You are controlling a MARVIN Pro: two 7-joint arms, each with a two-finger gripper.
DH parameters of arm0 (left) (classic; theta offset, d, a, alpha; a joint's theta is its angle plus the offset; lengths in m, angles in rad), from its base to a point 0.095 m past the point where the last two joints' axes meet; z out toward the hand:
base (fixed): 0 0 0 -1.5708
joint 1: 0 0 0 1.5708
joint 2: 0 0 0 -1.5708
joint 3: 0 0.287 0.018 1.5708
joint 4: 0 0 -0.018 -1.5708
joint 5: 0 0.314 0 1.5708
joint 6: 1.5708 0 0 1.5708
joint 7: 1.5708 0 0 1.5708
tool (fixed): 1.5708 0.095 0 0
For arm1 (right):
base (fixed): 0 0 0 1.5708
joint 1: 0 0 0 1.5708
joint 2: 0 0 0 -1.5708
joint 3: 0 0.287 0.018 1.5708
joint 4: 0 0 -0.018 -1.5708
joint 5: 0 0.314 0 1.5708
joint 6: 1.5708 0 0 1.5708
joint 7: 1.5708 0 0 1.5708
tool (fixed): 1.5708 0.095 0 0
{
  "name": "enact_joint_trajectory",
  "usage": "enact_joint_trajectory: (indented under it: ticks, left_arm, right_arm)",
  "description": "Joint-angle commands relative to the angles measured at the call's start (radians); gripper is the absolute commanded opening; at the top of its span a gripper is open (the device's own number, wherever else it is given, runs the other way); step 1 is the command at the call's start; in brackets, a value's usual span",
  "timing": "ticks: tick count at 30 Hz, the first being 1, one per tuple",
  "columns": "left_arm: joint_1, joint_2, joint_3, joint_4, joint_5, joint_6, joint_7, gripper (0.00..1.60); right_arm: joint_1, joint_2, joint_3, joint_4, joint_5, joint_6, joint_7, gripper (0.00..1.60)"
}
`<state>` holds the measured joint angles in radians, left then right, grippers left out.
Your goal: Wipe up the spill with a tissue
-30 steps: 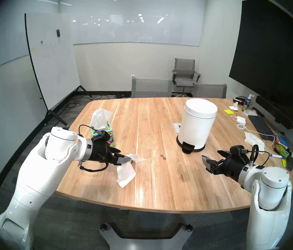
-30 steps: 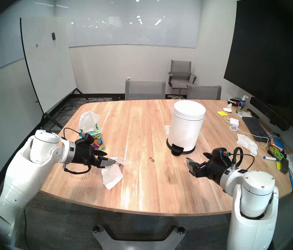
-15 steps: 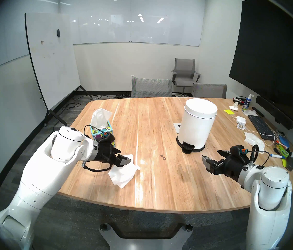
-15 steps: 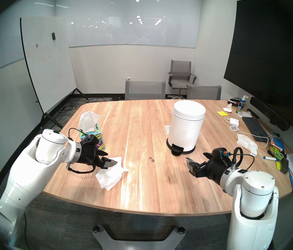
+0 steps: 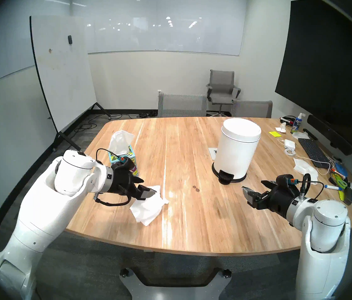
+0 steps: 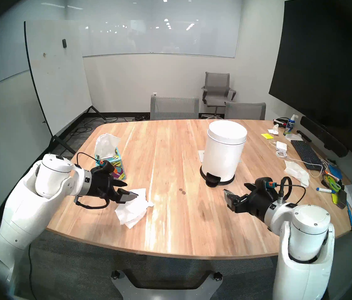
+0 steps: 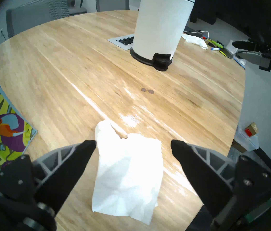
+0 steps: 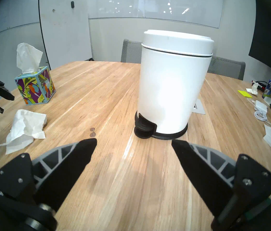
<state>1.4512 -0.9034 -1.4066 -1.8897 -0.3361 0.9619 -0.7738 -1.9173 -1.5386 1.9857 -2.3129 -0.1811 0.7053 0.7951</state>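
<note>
The tissue (image 5: 148, 207) is a crumpled white sheet lying flat on the wooden table (image 5: 192, 228), also seen in the left wrist view (image 7: 128, 172) and the right wrist view (image 8: 26, 125). My left gripper (image 5: 149, 187) is open and hovers well above the tissue's left edge, with the sheet below and between its fingers (image 7: 134, 142). The spill (image 5: 195, 188) is two small dark-brown spots to the right of the tissue, apart from it (image 7: 147, 90). My right gripper (image 5: 253, 184) is open and empty, right of the spill (image 8: 134, 140).
A colourful tissue box (image 5: 132, 157) stands behind my left gripper. A white pedal bin (image 5: 235, 150) stands behind the spill. Loose tissues (image 5: 305, 167), a keyboard (image 5: 311, 151), cables and pens crowd the table's right edge.
My left gripper held the tissue hanging one second ago, then let it go onto the table. It is still in about the same place. The right arm has not moved.
</note>
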Motion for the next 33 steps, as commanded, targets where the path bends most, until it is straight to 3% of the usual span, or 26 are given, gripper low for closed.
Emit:
enact_joint_trajectory:
  ticks: [1,18,26,29,30,33]
  left_arm:
    - [0.044,0.021,-0.011,-0.028,0.007,-0.002,0.007,1.6]
    - [-0.011,-0.062,0.091,0.087,0.08,-0.067,0.091,1.6]
    - [-0.021,-0.075,0.101,0.107,0.089,-0.081,0.105,1.6]
    - [-0.02,-0.078,0.101,0.11,0.091,-0.087,0.108,0.9]
    - [-0.02,-0.078,0.101,0.11,0.091,-0.087,0.108,0.9]
    - [-0.017,-0.076,0.1,0.108,0.091,-0.092,0.109,0.7]
  right_arm:
    - [0.001,0.001,0.002,-0.018,0.001,0.0,0.0,1.6]
    - [0.001,0.001,0.002,-0.018,0.001,-0.001,0.0,1.6]
    - [0.001,0.001,0.002,-0.018,0.001,-0.001,0.0,1.6]
    - [0.001,0.001,0.002,-0.018,0.001,-0.001,0.0,1.6]
    - [0.001,0.001,0.002,-0.018,0.001,-0.001,0.0,1.6]
    - [0.001,0.001,0.002,-0.018,0.001,0.0,0.0,1.6]
